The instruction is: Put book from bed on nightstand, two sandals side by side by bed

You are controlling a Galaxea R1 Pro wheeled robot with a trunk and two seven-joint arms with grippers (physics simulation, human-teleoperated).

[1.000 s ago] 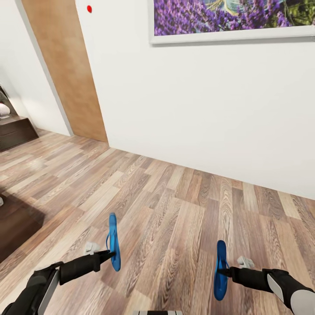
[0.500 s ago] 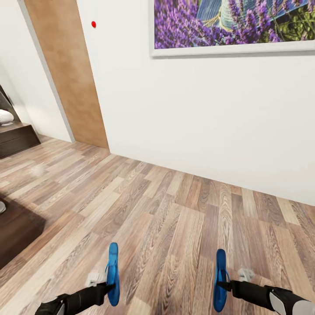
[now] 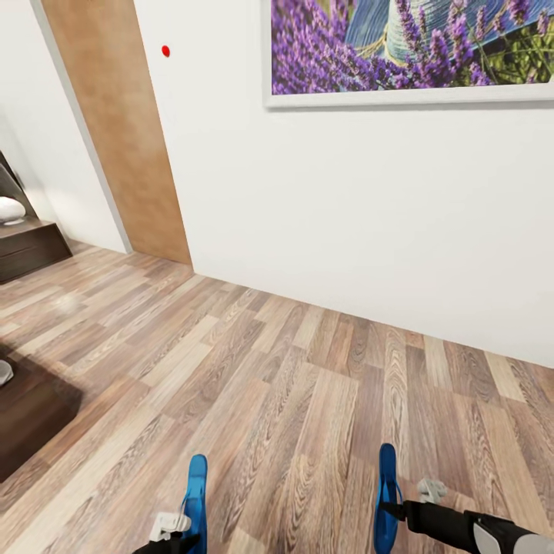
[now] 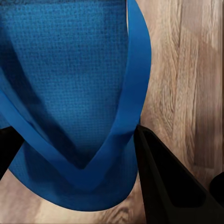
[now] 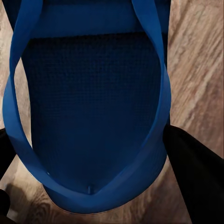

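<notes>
Head view: two blue sandals are held up on edge over the wood floor [image 3: 308, 400], well apart. The left sandal [image 3: 195, 500] is carried by the left gripper [image 3: 185, 538] at the bottom edge, the right sandal [image 3: 385, 500] is pinched by the right gripper [image 3: 400, 509]. A white wall [image 3: 369, 223], a lavender picture [image 3: 408, 46], a wooden door [image 3: 123, 131] and a dark cabinet [image 3: 27, 246] are seen further off

Left wrist view: jaws are closed on the left sandal [image 4: 70, 93], a dark finger [image 4: 163, 182] pressed against its strap

Right wrist view: the right sandal [image 5: 88, 112] is clamped between the jaws, floor seen behind it
</notes>
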